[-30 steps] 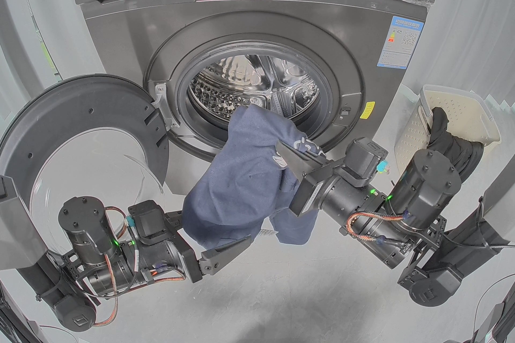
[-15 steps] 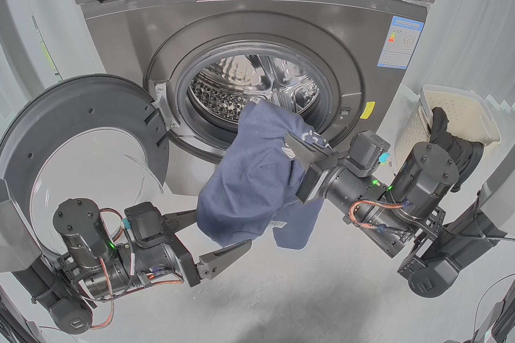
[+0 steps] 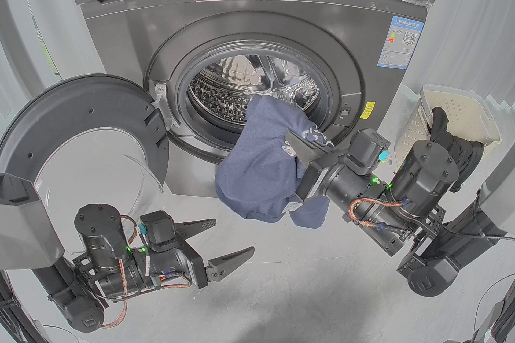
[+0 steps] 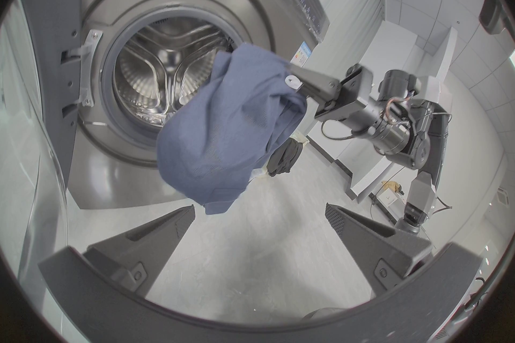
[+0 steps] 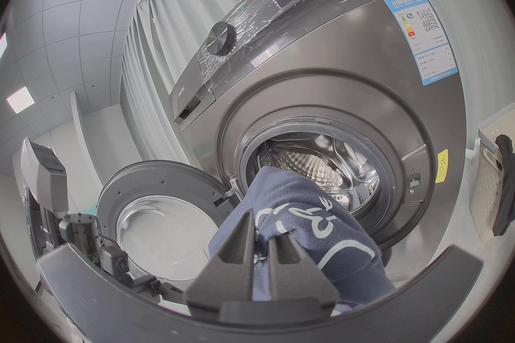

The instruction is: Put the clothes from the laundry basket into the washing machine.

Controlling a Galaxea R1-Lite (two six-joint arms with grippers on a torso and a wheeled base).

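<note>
The navy blue garment (image 3: pixel 263 162), with white print on it, hangs bunched in front of the washing machine (image 3: pixel 134 38). Its upper fold rises across the lower right part of the round opening. Its loose lower end dangles below the door ring, clear of the floor (image 3: pixel 300 280). Whether the cloth touches the rim cannot be told. The right gripper (image 3: pixel 294 141) holds it from the right side, jaws pinched together on a fold near the print and pointing toward the steel drum (image 3: pixel 236 76).

The machine's door (image 3: pixel 80 108) stands swung wide open to the left. The left gripper (image 3: pixel 233 236) hangs low in front of the door, below and to the left of the garment and apart from it. Its jaws are spread wide with nothing between them.

To the right of the machine, the cream laundry basket (image 3: pixel 472 113) sits on the floor, tilted, with a black garment (image 3: pixel 456 146) draped over its near rim.
</note>
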